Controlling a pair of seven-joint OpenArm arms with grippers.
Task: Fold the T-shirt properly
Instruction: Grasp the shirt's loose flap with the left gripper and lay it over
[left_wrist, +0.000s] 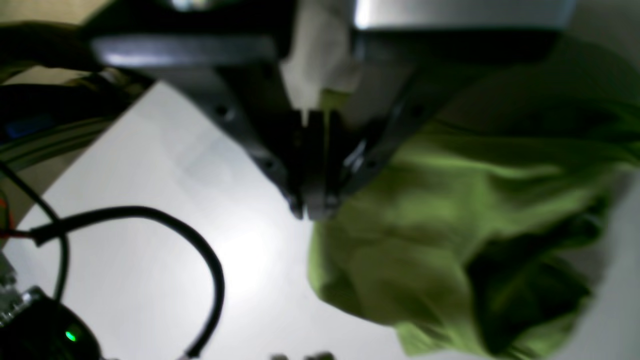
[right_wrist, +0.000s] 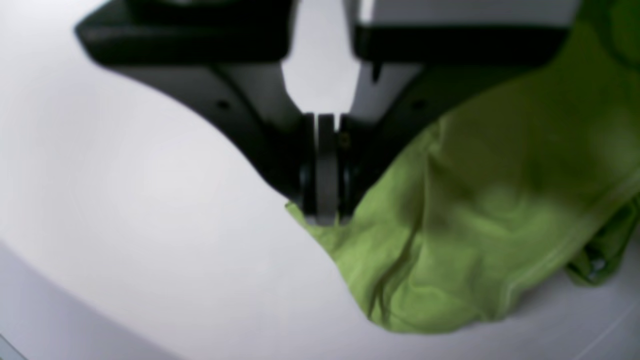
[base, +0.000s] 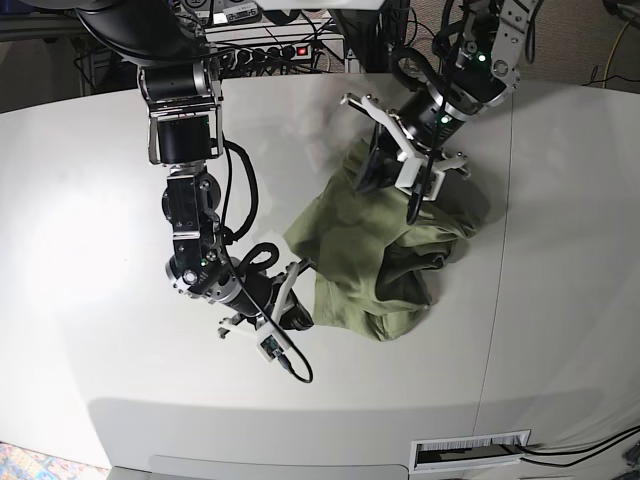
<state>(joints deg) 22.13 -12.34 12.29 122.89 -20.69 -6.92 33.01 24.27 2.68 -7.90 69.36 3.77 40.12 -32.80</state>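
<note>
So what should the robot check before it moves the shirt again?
1. Left hand shut on the shirt: not ok, it is shut empty above it.
2. Right hand shut on a shirt edge: ok.
3. Shirt lying flat: not ok, it is bunched and wrinkled.
4. Sleeves and collar found: cannot tell, folds hide them.
5. Black cable away from the shirt: ok.
6. Bare table around the shirt: ok.

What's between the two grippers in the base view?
Only the T-shirt, bunched on the white table. The left gripper is shut empty above its far part, the right gripper pinches its near corner.
</note>
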